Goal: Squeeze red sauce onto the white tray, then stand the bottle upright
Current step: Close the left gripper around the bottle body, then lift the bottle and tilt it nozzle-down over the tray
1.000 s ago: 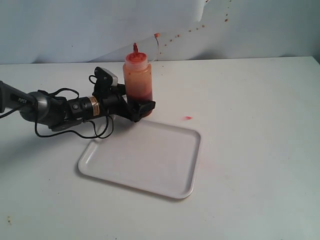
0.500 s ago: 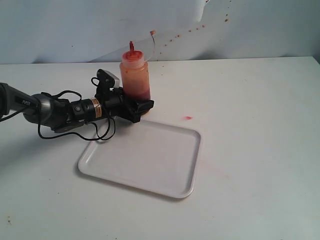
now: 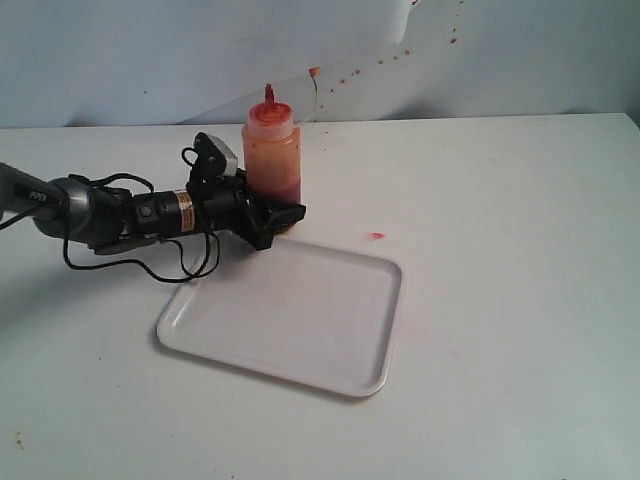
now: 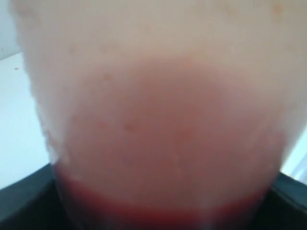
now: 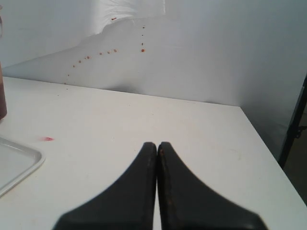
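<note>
The bottle stands upright on the table just behind the far edge of the white tray. It is orange-tinted, with a red nozzle on top and dark red sauce low inside. My left gripper reaches in from the left, and its black fingers clasp the bottle's lower part. In the left wrist view the bottle fills the picture between the dark jaws. The tray's surface shows plain white. My right gripper is shut and empty above bare table; it does not show in the exterior view.
A tiny pale-red smear lies on the table right of the bottle, beyond the tray's far right corner. Red splatter dots mark the pale back wall. The table's right edge runs close to my right gripper.
The left fingers have closed in around the bottle's base. The bottle leaned slightly left half a second ago and now stands straight again; the left arm shifted a little. The right gripper's state is unchanged.
</note>
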Robot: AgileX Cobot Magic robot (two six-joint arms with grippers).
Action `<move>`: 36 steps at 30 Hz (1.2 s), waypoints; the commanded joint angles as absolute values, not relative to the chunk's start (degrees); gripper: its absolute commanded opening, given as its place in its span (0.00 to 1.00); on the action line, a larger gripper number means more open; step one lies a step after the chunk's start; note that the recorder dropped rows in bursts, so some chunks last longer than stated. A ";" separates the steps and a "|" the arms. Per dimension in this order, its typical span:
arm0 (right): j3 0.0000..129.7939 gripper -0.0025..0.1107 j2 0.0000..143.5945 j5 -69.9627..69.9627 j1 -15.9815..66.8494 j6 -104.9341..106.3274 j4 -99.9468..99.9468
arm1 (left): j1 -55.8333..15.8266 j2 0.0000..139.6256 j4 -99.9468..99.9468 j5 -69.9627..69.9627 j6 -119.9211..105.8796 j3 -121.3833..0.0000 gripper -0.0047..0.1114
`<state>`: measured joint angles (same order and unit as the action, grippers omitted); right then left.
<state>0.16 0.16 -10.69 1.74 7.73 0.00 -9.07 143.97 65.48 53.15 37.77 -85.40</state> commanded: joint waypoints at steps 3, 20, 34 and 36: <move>0.00 0.02 0.00 -10.58 1.86 8.10 0.38 | -6.09 138.83 67.41 64.52 40.49 -83.33 0.04; 0.00 0.02 0.00 -10.58 1.86 8.10 0.38 | 0.46 114.61 66.51 63.60 36.82 -51.05 0.04; 0.00 0.02 0.00 -10.58 1.86 8.10 0.38 | 0.46 99.76 55.84 55.56 15.90 -32.29 0.04; 0.00 0.02 0.00 -10.58 1.86 8.10 0.38 | 0.46 99.76 55.70 51.41 10.91 -32.20 0.04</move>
